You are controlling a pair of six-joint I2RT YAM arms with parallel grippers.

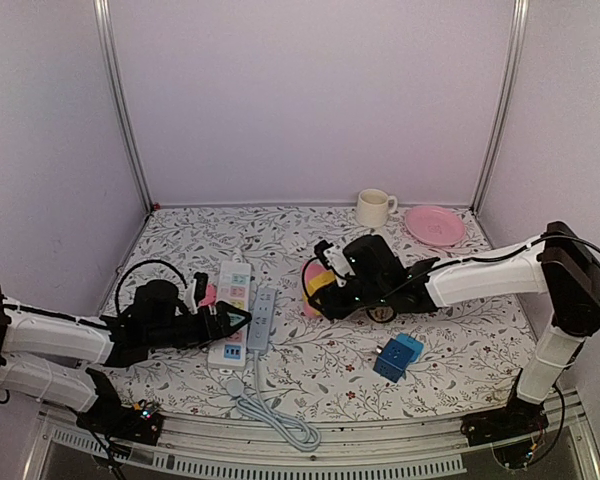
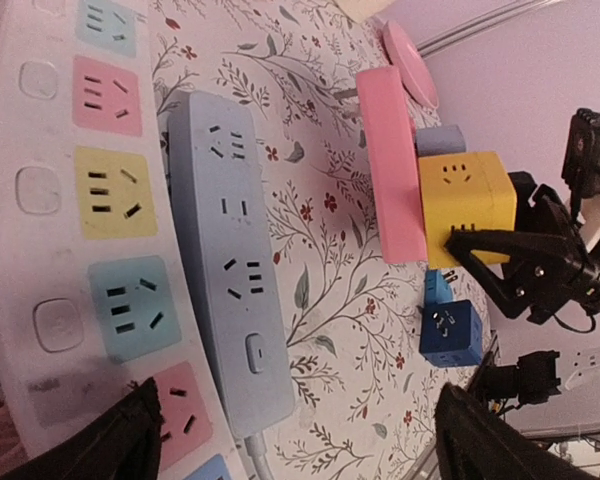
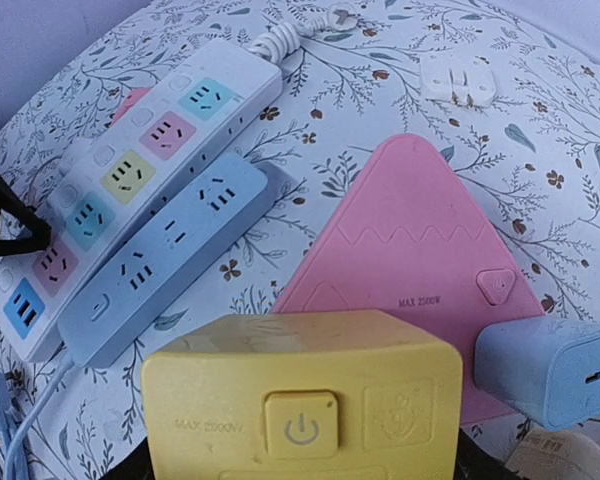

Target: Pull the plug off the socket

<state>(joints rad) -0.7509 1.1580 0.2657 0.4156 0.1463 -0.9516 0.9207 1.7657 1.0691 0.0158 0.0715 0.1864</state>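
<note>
A yellow cube plug [image 1: 323, 281] sits against the face of a pink triangular socket [image 1: 308, 292] at the table's middle. My right gripper [image 1: 332, 278] is shut on the cube; in the right wrist view the cube [image 3: 300, 410] fills the space between the jaws, with the pink socket [image 3: 420, 250] behind it. The left wrist view shows the cube [image 2: 465, 205] against the pink socket [image 2: 390, 165], with a black right finger touching it. My left gripper [image 1: 230, 325] is open and empty, low over the near end of the power strips [image 2: 300, 450].
A white multi-colour power strip [image 1: 232, 298] and a grey-blue strip [image 1: 262, 320] lie side by side on the left. A blue cube adapter [image 1: 398, 357] lies near front right. A pale blue charger [image 3: 550, 370] is plugged beside the yellow cube. A mug [image 1: 374, 208] and a pink plate [image 1: 435, 224] stand at the back.
</note>
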